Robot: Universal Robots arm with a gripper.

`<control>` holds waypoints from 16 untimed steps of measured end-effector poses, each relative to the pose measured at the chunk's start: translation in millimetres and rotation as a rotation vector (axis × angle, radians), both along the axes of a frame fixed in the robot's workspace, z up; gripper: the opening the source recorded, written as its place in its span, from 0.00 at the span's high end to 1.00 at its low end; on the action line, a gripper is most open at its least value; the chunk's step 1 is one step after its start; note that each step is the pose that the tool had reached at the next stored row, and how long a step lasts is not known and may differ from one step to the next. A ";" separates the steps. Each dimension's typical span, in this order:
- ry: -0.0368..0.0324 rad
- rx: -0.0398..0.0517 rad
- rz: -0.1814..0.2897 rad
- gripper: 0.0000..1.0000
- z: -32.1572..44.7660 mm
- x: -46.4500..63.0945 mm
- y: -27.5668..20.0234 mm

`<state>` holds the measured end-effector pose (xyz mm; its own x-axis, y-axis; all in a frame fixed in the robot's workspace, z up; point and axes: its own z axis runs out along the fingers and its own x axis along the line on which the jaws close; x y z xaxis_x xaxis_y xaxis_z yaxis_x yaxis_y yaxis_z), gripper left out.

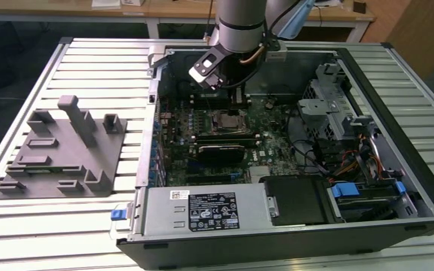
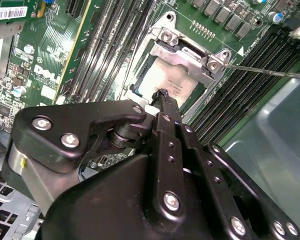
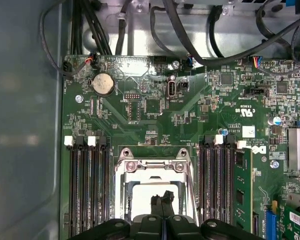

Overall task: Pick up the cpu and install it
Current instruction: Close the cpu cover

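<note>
Exterior view: a silver robot arm point(image 1: 239, 22) is hanging over an open black computer case point(image 1: 277, 243), beside a grey plastic tray point(image 1: 59, 149). Second wrist view: the black gripper point(image 2: 162, 95), fingers pinched together and empty, is pointing at the silvery-white square cpu point(image 2: 175, 77), which is sitting in its metal-framed socket point(image 2: 167, 37). First wrist view: the gripper point(image 3: 162, 199) is overlapping the cpu point(image 3: 137, 200).

Grey arm point(image 1: 239, 22), black gripper point(image 2: 162, 96).
The arm is formed as a silver-grey cylinder, with black and orange cables point(image 1: 257, 55) run at the wrist. The gripper is built of black linked bars, fastened by silver screws point(image 2: 171, 201).
</note>
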<state>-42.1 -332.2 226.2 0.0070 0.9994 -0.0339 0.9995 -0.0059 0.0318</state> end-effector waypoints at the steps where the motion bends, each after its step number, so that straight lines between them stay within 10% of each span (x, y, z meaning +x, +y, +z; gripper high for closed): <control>1: 0.0000 0.0001 0.000 0.89 0.0 0.0 0.0; 16: 0.0000 0.0001 0.228 0.89 -0.4 -0.1 0.0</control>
<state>-42.2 -332.1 225.8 -0.2186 0.9752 -0.0339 0.9751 0.2197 0.0318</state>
